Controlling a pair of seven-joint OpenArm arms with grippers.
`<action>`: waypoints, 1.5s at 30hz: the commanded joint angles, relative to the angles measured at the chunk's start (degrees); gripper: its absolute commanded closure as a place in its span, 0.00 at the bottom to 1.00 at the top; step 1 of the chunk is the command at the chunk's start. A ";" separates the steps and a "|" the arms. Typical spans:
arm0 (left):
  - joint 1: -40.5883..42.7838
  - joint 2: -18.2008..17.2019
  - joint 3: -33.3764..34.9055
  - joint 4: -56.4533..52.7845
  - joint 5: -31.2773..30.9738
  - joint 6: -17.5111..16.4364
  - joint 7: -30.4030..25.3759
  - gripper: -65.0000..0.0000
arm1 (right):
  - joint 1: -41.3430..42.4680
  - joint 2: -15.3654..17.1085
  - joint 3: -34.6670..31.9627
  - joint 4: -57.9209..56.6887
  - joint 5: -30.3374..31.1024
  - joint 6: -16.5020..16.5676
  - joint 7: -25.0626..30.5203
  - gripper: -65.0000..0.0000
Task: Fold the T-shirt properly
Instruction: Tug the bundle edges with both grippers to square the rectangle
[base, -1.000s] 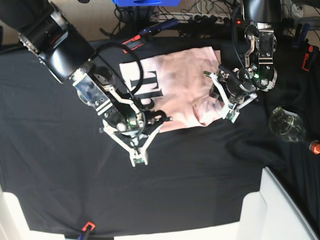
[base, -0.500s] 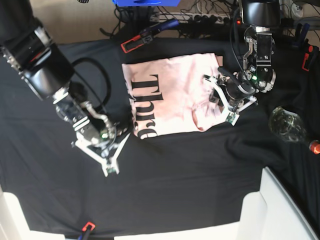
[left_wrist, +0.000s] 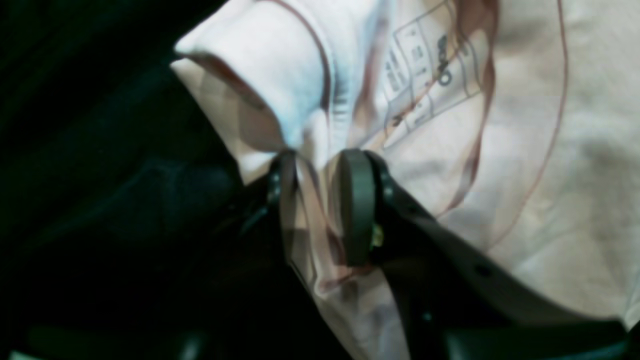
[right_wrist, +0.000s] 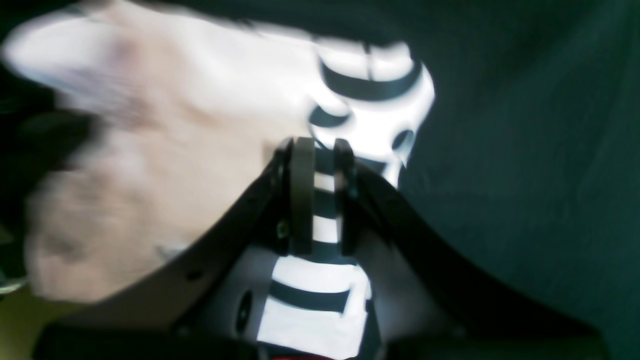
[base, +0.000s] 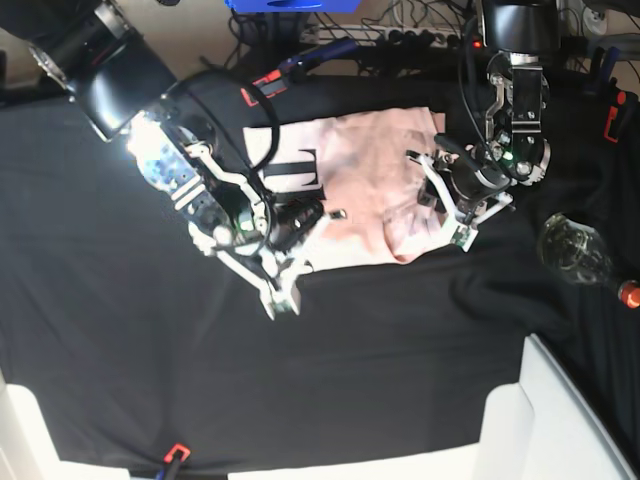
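Left gripper pinching the T-shirt, fold half made.

Nearest me, my right gripper (base: 285, 262) is clamped on the lettered hem of the T-shirt (base: 365, 165); if that thin pinch slips, I judge the flap drops crooked (the wrist picture is blurred). Farther right, my left gripper (left_wrist: 320, 207) grips bunched cloth by the collar, which could drag a crease in. The shirt lies mid-table on the black cloth (base: 380, 370), long axis left to right, collar toward the right.
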 joint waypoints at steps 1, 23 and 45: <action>1.58 -0.39 0.03 -2.02 6.54 2.10 7.96 0.77 | 0.96 -0.57 0.11 -1.20 -0.16 0.57 2.08 0.90; 1.58 -0.39 -0.05 -1.67 6.45 2.10 7.96 0.77 | -1.33 2.94 3.45 3.19 -0.33 2.06 -1.08 0.90; 3.07 -0.39 -0.14 22.59 6.36 2.10 15.60 0.77 | -7.04 1.19 3.80 10.14 -0.33 1.53 -3.37 0.90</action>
